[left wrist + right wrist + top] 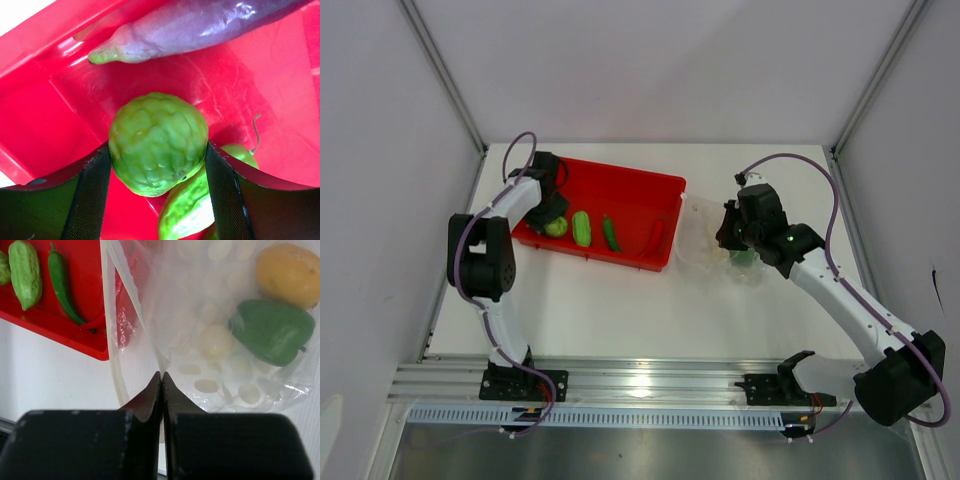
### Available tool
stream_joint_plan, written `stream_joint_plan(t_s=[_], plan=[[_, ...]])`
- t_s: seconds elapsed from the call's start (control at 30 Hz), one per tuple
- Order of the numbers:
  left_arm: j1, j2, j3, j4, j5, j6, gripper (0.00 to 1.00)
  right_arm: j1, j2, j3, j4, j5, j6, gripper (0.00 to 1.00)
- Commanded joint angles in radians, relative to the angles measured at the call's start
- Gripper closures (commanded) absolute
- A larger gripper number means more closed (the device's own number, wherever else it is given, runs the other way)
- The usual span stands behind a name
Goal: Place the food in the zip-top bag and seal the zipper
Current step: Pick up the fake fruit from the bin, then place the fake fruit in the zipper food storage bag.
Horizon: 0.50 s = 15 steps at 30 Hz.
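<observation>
Left gripper (156, 150) holds the bumpy green fruit (157, 142) between its fingers (95, 195), one pad pressed to each side, low in the red tray (45, 115). The fruit sits against a pale gourd (187, 212). Beyond it the eggplant (200, 25) lies along the tray wall. From above, this gripper (552, 215) is at the tray's (620, 262) left end. To its right lie the gourd (581, 228), a green chili (611, 233) and a red chili (656, 237).

Right gripper (161, 377) is pinched tight on a fold of the bag (165, 300) at its tray-side edge, where the zipper (111, 340) runs as a thick clear strip. Inside the bag are the lemon (290, 272), the pepper (272, 332) and the white ball (215, 342). The bag (705, 245) lies on the table (620, 320), just right of the tray, with the right gripper (728, 235) over it
</observation>
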State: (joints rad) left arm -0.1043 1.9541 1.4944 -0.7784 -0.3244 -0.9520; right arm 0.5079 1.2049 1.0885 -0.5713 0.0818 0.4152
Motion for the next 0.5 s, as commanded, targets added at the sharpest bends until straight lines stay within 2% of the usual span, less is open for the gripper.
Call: stream_joint_plan(t_s=[0.0, 0.03, 0.2, 0.27, 0.43, 0.47], plan=[[0.0, -0.113, -0.052, 0.074, 0.028, 0.013, 0.9, 0.006, -0.019, 0.008, -0.001, 0.015, 0.004, 1.0], [0.0, -0.17, -0.068, 0.106, 0.053, 0.019, 0.99, 0.006, -0.018, 0.01, -0.002, 0.016, 0.005, 1.0], [-0.026, -0.369, -0.23, 0.348, 0.116, 0.067, 0.99, 0.007, -0.011, 0.019, -0.007, 0.013, 0.013, 1.0], [-0.044, -0.446, -0.261, 0.408, 0.194, 0.096, 0.99, 0.009, -0.008, 0.024, -0.013, 0.013, 0.014, 1.0], [-0.129, -0.552, -0.396, 0.747, 0.522, 0.138, 0.99, 0.011, -0.008, 0.031, -0.03, 0.03, 0.025, 1.0], [-0.182, -0.557, -0.404, 0.772, 0.595, 0.13, 0.99, 0.011, -0.011, 0.033, -0.036, 0.03, 0.027, 1.0]])
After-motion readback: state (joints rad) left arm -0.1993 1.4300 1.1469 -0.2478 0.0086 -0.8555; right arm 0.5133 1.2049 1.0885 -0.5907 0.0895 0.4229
